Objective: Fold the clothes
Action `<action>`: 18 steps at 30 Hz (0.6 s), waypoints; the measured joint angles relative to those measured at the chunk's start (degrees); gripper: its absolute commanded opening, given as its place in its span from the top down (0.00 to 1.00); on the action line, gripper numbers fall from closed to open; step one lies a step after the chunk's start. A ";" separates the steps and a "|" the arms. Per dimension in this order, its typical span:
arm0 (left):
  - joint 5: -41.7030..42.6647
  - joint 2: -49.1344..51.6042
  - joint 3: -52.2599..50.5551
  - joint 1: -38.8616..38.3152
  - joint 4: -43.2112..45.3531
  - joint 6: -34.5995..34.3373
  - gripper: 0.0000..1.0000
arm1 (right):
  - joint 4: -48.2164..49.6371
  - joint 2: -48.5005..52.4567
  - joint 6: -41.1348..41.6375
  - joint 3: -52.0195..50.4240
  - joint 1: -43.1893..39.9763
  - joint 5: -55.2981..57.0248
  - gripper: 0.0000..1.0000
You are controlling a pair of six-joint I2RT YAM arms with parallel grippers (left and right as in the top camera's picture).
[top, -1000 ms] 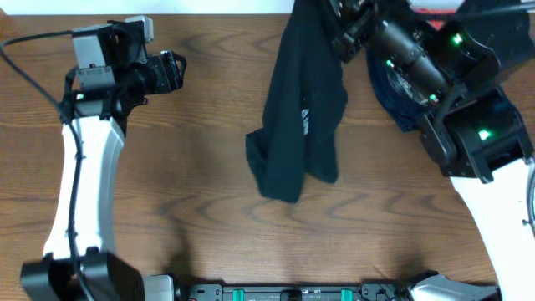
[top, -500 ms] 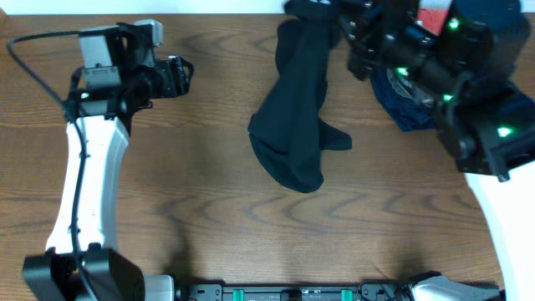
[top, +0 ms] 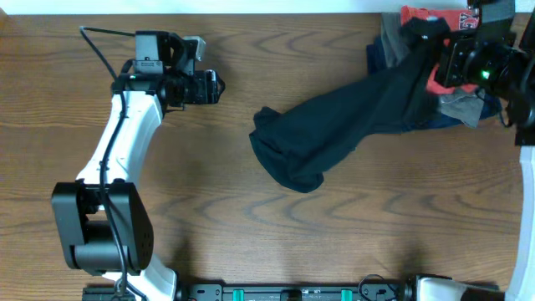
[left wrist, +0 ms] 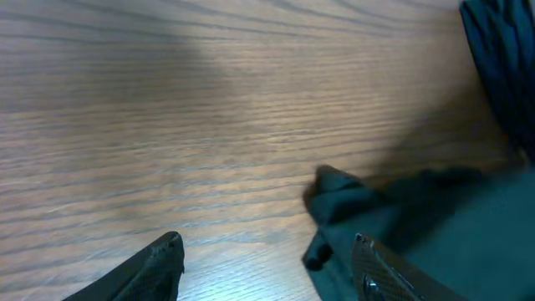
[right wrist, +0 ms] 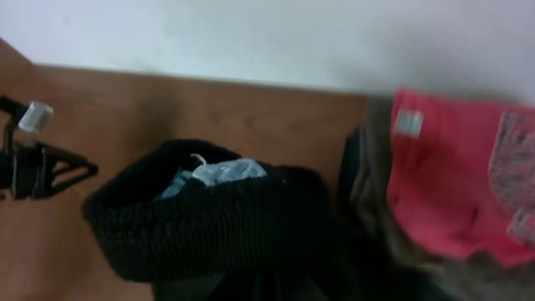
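Apparently right pincer (top: pixel 439 58) pinches black garment (top: pixel 334 125), stretching it from far-right pile (top: pixel 386 50) for flattening; left pincer (left wrist: pixel 263 251) spread, empty.

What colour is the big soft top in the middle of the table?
The top is plain black. The overhead view shows it best.

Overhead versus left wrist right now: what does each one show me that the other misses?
Only overhead: the black garment stretched from mid-table up to the right arm, beside the pile of red, grey and navy garments at the far right corner.
Only left wrist: the left gripper with its fingers open over bare wood, the garment's crumpled end just ahead to the right, untouched.
Both: the garment and the wooden table.
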 measured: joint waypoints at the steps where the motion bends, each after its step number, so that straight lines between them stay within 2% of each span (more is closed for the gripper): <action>1: -0.02 0.07 0.00 -0.68 0.02 0.52 0.34 | -1.09 0.79 -0.17 0.02 0.00 -0.33 0.99; 5: 0.00 0.07 0.00 -3.56 0.72 1.75 0.31 | -4.28 4.22 -1.11 0.02 0.00 -1.20 0.99; 11: -0.02 0.46 0.00 -9.07 2.43 4.04 0.28 | -3.78 6.60 -1.60 0.02 0.02 -1.25 0.99; 18: 0.04 7.15 0.04 -12.48 7.34 5.18 0.23 | -3.41 6.60 -2.54 0.02 0.02 -1.38 0.99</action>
